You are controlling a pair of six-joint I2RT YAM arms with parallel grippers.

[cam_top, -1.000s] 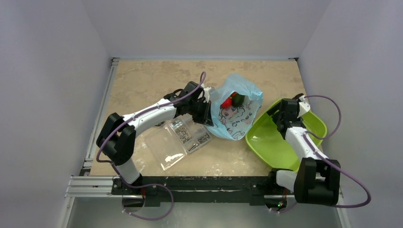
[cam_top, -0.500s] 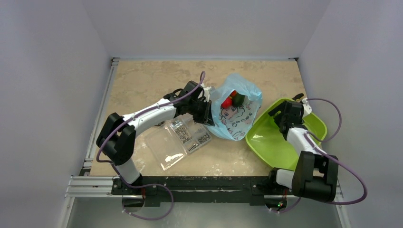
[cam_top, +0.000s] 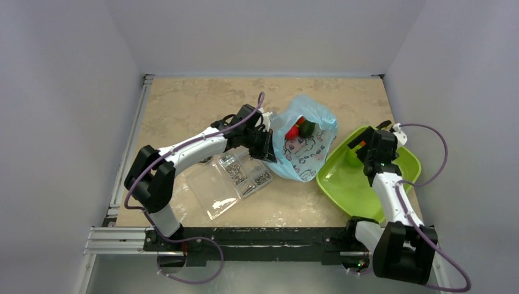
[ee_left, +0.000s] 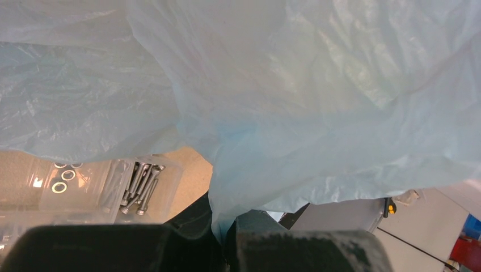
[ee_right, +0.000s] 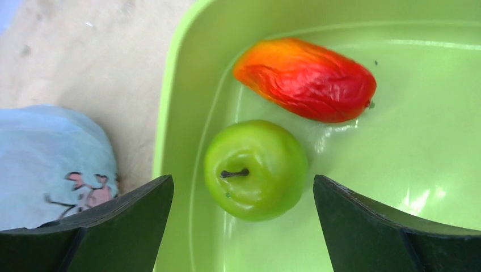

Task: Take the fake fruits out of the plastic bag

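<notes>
The light-blue plastic bag (cam_top: pixel 304 147) lies mid-table with its mouth open upward. A red fruit (cam_top: pixel 292 131) and a dark green fruit (cam_top: pixel 306 127) show inside it. My left gripper (cam_top: pixel 265 146) is shut on the bag's left edge; in the left wrist view the bag film (ee_left: pixel 295 90) runs down between the closed fingers of the left gripper (ee_left: pixel 224 235). My right gripper (cam_top: pixel 369 147) is open and empty over the lime-green tray (cam_top: pixel 343 184). In the right wrist view the right gripper (ee_right: pixel 243 195) hangs above a green apple (ee_right: pixel 255 169), with a red-orange fruit (ee_right: pixel 306 79) beyond it.
A clear compartment box (cam_top: pixel 235 177) with screws and washers sits just left of the bag, under my left arm, and also shows in the left wrist view (ee_left: pixel 113 181). The bag's corner (ee_right: pixel 51 158) lies next to the tray rim (ee_right: pixel 170 102). Walls enclose the table.
My right gripper has risen a little and opened wider over the tray. The left arm and the bag have not moved.
</notes>
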